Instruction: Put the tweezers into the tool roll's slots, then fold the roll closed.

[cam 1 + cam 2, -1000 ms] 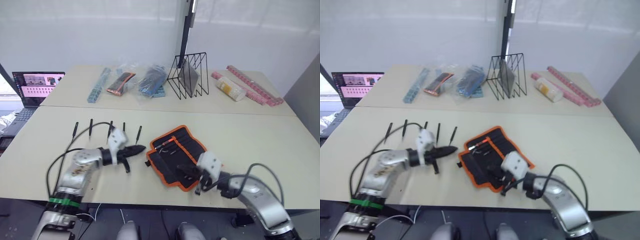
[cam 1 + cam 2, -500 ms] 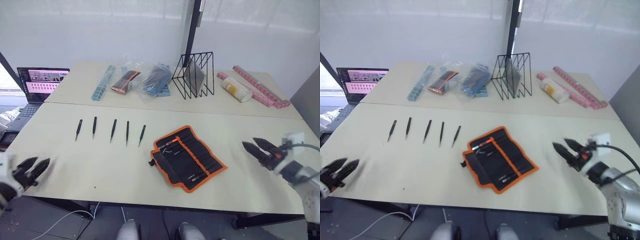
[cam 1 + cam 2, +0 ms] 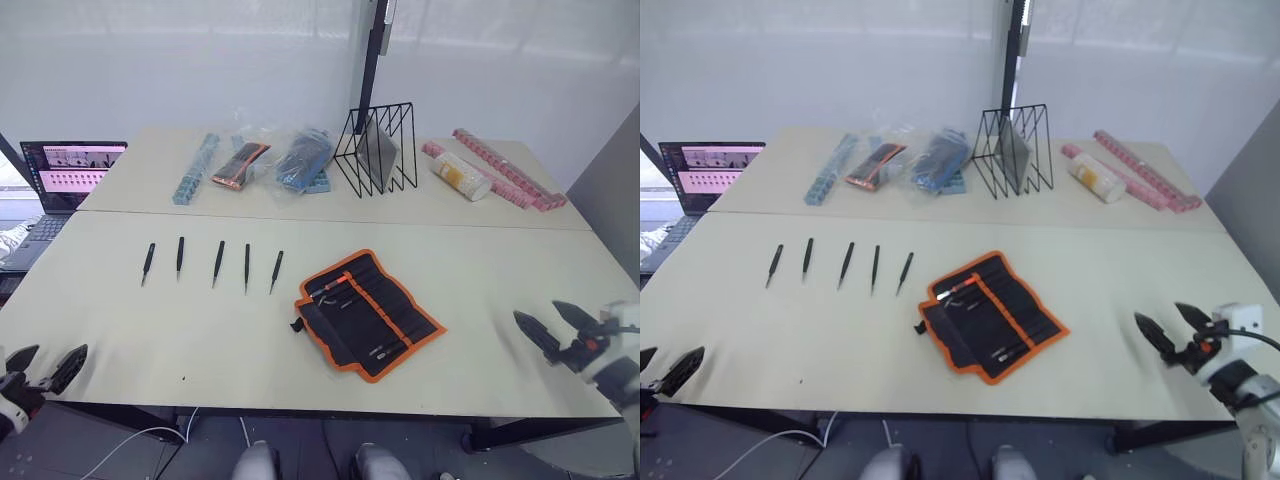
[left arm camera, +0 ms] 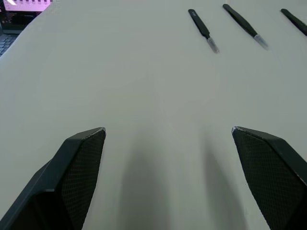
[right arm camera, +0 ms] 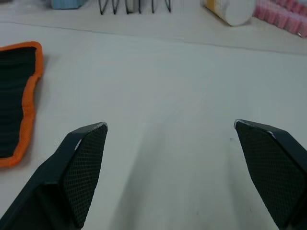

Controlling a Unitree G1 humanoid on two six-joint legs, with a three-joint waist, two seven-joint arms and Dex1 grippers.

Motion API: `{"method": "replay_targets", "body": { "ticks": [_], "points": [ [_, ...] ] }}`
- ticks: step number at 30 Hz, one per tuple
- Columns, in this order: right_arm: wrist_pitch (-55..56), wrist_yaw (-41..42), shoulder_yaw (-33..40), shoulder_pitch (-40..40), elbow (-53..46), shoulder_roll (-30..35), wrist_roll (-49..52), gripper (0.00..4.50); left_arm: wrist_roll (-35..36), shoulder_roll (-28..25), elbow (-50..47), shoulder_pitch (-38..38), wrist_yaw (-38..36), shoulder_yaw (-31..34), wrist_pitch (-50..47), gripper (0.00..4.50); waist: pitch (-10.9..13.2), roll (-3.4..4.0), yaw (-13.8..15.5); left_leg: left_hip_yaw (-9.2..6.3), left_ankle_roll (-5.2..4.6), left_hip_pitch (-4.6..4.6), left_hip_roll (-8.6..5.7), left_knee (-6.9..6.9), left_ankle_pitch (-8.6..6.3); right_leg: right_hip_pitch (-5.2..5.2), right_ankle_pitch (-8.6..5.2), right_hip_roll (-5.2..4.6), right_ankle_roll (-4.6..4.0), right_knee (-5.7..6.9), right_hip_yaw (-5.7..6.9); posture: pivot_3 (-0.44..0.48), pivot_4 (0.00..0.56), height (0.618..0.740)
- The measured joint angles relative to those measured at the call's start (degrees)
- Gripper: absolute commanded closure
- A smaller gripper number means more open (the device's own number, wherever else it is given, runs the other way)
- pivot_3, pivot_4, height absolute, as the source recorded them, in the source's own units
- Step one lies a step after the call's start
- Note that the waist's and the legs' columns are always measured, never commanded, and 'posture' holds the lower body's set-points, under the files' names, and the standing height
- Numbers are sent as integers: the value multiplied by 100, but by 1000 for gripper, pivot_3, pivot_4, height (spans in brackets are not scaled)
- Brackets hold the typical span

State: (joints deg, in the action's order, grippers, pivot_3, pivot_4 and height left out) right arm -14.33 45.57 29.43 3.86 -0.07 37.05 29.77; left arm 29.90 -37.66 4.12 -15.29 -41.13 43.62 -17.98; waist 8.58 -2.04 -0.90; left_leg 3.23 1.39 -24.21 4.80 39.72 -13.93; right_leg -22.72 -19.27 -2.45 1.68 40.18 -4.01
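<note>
Several slim black tweezers (image 3: 217, 263) lie in a row on the table, left of the tool roll (image 3: 368, 312). The roll lies unfolded and flat, black with orange trim, its slots (image 3: 352, 297) facing up with a few small tools in them. My left gripper (image 3: 48, 360) hovers open at the table's front left corner, far from the tweezers (image 4: 203, 29). My right gripper (image 3: 550, 322) is open at the front right, well clear of the roll's orange edge (image 5: 26, 100). Neither holds anything.
Along the back stand a laptop (image 3: 65, 172), plastic-bagged packets (image 3: 240, 163), a black wire rack (image 3: 378, 150), a white cylinder (image 3: 462, 177) and pink strips (image 3: 510, 170). Bare tabletop (image 3: 470, 290) surrounds the roll and the tweezers.
Both arms have swung out from beside the roll to the table's front corners. Both grippers went from shut to open. The tweezers and roll stayed put.
</note>
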Motion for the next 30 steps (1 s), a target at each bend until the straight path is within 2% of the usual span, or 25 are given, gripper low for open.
{"method": "replay_targets", "body": {
  "ticks": [2,9,12,16,20,27,28,30],
  "points": [
    [-278,-22,-233,-167,-411,120,60,0,-7,-41,-31,370,195,-205,-253,16,0,0,9,-1,0,-1,-2,3,0,3,0,-1,0,0,0,0,150,684],
    [-1460,199,-1152,-868,-1456,623,457,0,-341,15,-411,1656,1588,-963,-1097,16,-2,-12,43,-10,0,-9,-6,3,0,2,3,-4,5,-3,2,0,150,684],
    [-1764,161,-1662,-1049,-1876,638,463,0,-403,114,-206,2224,1822,-1238,-1237,16,-1,-14,39,-15,0,-14,-6,2,0,-5,3,0,5,0,5,0,150,684],
    [-1887,30,-2012,-1142,-2181,532,419,0,-596,101,488,2884,1923,-1506,-1203,16,0,-16,40,-15,0,-16,-10,3,0,-5,4,-2,6,-2,5,0,150,684],
    [-1910,-97,-2312,-1048,-2374,340,366,0,-973,95,1489,3538,1910,-2051,-1157,16,1,-20,52,-19,0,-22,-11,5,0,-11,4,-1,7,0,7,0,150,684],
    [-1968,-259,-2390,-886,-2706,262,370,0,-1660,110,3144,4641,1765,-2730,-216,16,-1,-16,183,-19,1,-10,-15,11,4,3,4,-1,7,4,8,0,150,684],
    [-1968,-259,-2388,-851,-2754,263,373,0,-1700,115,3341,4743,1746,-2760,-99,571,-1,-15,183,-19,1,-8,-15,11,4,7,4,-1,7,5,8,0,150,684],
    [-1969,-239,-2388,-755,-2792,264,382,0,-1780,140,3614,4881,1701,-2820,95,1169,-2,-15,182,-19,1,-2,-15,12,4,15,4,-1,8,4,9,0,150,684]
  ]
}}
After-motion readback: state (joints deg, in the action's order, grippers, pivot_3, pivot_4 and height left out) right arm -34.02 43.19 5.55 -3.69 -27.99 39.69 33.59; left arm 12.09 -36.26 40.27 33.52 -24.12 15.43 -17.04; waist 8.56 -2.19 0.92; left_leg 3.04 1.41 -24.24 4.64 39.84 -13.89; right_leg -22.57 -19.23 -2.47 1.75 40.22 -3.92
